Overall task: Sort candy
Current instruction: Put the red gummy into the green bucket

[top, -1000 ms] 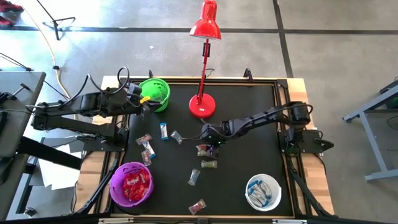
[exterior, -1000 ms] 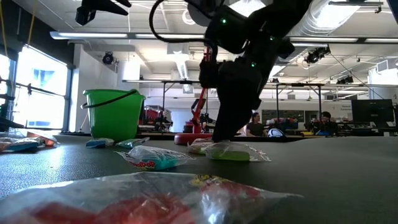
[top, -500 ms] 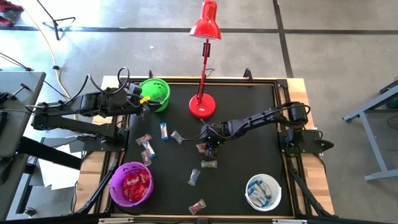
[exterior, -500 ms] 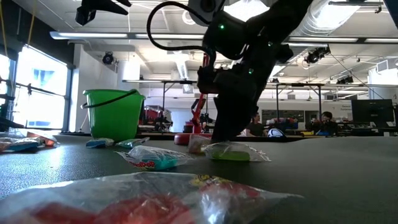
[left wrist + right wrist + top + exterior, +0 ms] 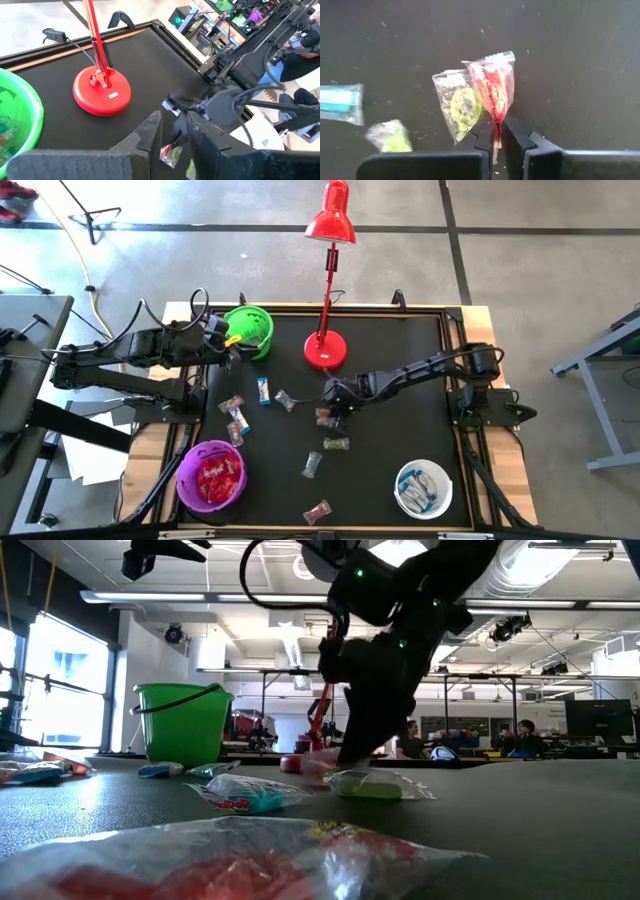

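Since a second ago the right gripper (image 5: 498, 134) has snapped from spread to pinching the red candy (image 5: 495, 92) by its wrapper tail; a green candy (image 5: 460, 106) lies touching it, beside the fingers. Left gripper (image 5: 173, 131), beside the green bowl (image 5: 249, 330), fingers slightly parted, unchanged. Sweets look light, crinkly, slippery; best pinched by the wrapper edge.

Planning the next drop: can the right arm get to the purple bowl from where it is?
Probably yes. The right gripper is shut on a red candy mid-mat; only loose flat candies lie between it and the purple bowl.
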### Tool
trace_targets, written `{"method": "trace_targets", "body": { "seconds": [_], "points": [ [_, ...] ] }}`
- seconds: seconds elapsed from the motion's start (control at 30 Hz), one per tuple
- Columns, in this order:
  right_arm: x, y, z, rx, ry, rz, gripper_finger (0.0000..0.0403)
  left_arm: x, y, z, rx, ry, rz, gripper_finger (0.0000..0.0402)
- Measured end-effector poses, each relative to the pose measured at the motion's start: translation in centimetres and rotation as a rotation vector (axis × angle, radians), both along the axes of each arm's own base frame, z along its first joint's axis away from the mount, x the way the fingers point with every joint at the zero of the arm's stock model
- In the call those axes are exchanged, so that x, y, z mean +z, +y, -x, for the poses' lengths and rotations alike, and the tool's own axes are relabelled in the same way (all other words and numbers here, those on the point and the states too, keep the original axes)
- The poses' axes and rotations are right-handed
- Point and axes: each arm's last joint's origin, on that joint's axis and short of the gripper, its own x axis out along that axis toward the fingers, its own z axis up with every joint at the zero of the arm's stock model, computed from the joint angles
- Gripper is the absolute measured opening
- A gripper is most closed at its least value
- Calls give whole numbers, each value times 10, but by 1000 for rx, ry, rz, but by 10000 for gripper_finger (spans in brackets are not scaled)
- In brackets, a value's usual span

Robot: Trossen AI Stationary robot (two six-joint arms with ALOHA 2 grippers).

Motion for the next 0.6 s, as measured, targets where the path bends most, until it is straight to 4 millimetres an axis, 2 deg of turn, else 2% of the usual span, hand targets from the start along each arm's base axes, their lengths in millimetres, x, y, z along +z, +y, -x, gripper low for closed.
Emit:
{"method": "trace_targets", "body": {
  "seconds": [0.17, 0.33, 0.6],
  "points": [
    [21, 0, 1, -28, -71, -5, 6, 0, -1, 0, -25, -1, 12, 76],
    [51, -3, 6, -83, -178, 36, 3, -2, -2, -3, -68, 9, 33, 76],
    [121, -8, 17, -200, -515, 109, 3, -7, -8, -22, -125, 30, 43, 76]
  ]
}}
